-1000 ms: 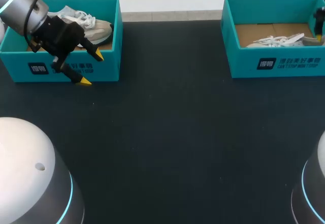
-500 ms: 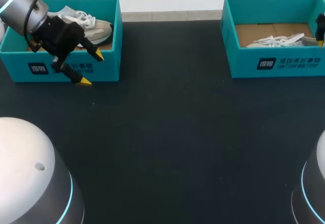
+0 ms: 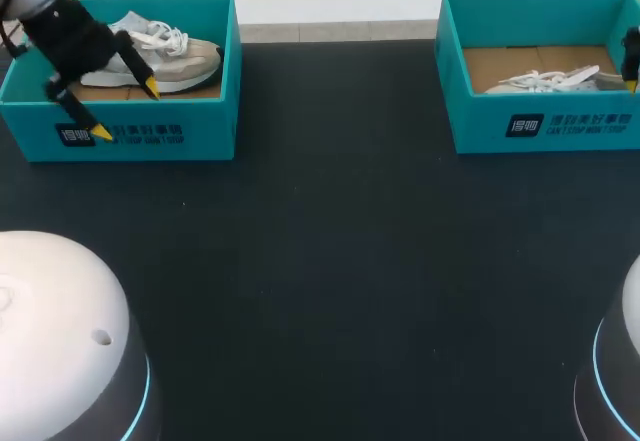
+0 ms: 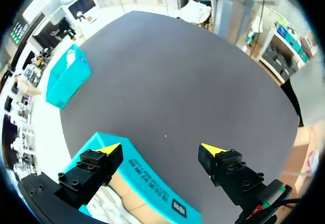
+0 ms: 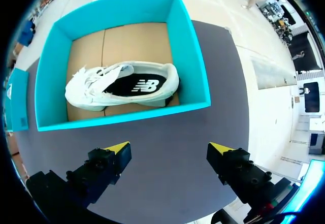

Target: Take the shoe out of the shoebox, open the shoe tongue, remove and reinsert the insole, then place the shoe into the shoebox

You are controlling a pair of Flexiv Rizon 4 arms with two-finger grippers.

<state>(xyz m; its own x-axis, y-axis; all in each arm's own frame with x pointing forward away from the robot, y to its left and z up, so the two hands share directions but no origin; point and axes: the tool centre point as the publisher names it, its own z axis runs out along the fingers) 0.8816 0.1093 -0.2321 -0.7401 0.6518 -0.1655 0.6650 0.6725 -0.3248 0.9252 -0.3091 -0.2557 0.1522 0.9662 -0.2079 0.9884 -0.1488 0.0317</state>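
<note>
Shoe not out yet
Grey sneaker (image 3: 165,51) sits in the teal shoebox (image 3: 215,111) at 10 o'clock on the desk (image 3: 350,261), left pincer (image 3: 126,111) open over its front wall, right pincer (image 5: 168,149) open too. I'd grab the heel collar, clear of the laces.

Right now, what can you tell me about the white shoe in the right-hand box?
The white sneaker lies alone on the brown cardboard floor of the teal shoebox, along the wall nearest the right gripper, which is open and outside the box. White laces lie loose over its upper; its dark inside, bearing a white mark, shows through the opening. Only the box touches it.
</note>
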